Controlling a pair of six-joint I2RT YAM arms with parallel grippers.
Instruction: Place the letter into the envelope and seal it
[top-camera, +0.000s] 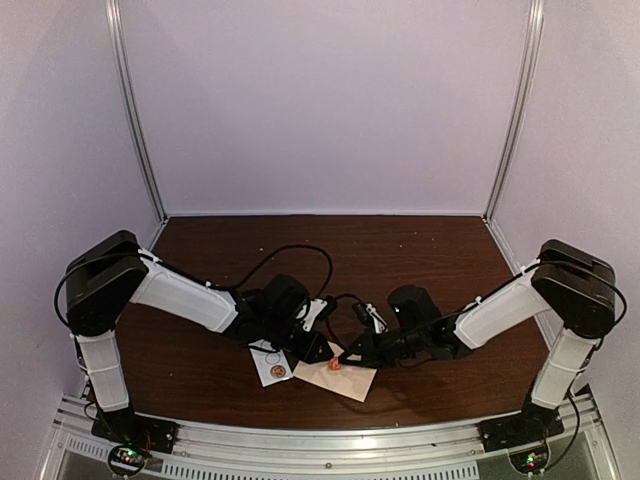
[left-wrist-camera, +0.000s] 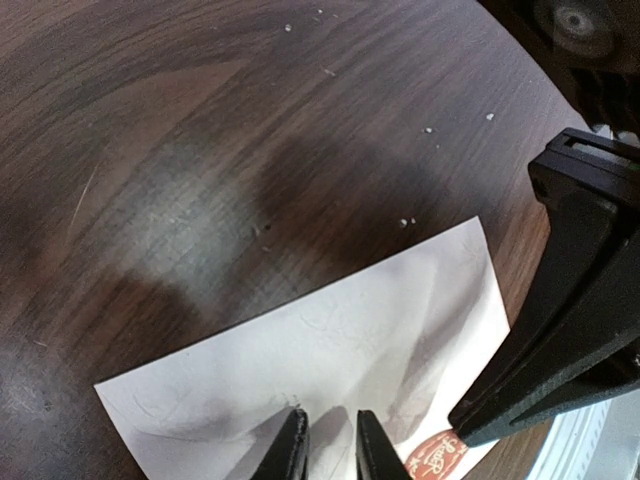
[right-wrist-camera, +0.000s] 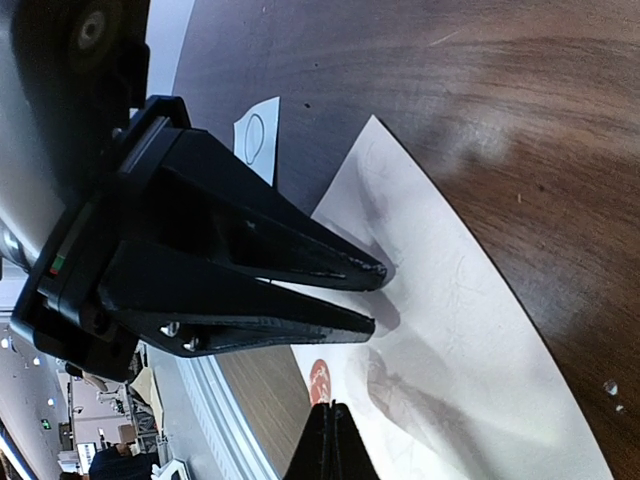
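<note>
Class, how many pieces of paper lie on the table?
2: the envelope front centre, and a small white sheet just left of it. Others may be hidden.

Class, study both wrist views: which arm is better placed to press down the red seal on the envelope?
Right, probably. The right end effector, shut, points at the red seal, tip almost on it. The left end effector, slightly open, is over the envelope, farther from the seal.
</note>
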